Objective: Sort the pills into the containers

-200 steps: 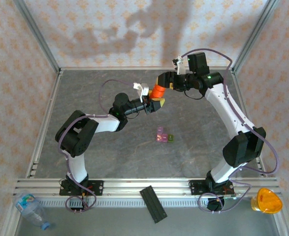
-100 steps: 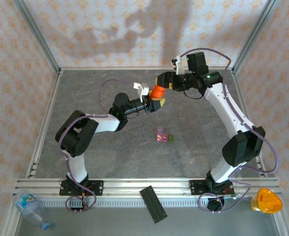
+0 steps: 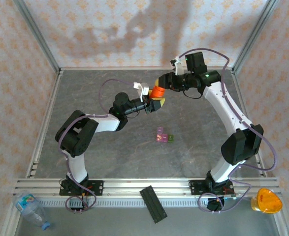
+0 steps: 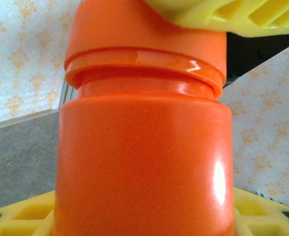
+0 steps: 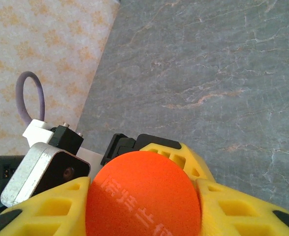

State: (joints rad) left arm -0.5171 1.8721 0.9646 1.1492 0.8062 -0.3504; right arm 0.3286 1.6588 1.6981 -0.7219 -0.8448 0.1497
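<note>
Nothing about the containers (image 3: 163,136) has changed since a second ago. They sit in the same spot on the bench (image 3: 110,147), a little right of centre in the top view, and only your right arm has leaned slightly toward the left of the frame. The two containers are joined, with the pink-purple box (image 3: 160,134) on the left and the green box (image 3: 170,138) touching its right side. Whether anything lies inside them is too small to tell.

Above them in the frame, and well apart from them, the orange bottle (image 3: 157,92) hangs off the bench between your two arms. The left gripper (image 3: 155,103) has its yellow jaws clamped on the bottle's body, and in the left wrist view that body (image 4: 144,162) rises out of the jaws at the bottom edge. The right gripper (image 3: 161,84) comes in from the upper right. In the right wrist view its jaws press against both sides of the cap (image 5: 139,191), pinching it.

Along the bottom of the top view, beyond the rail, you have a clear plastic bottle (image 3: 31,209) at lower left, a black bar (image 3: 153,204) in the middle and an orange-yellow object (image 3: 267,200) at lower right.
</note>
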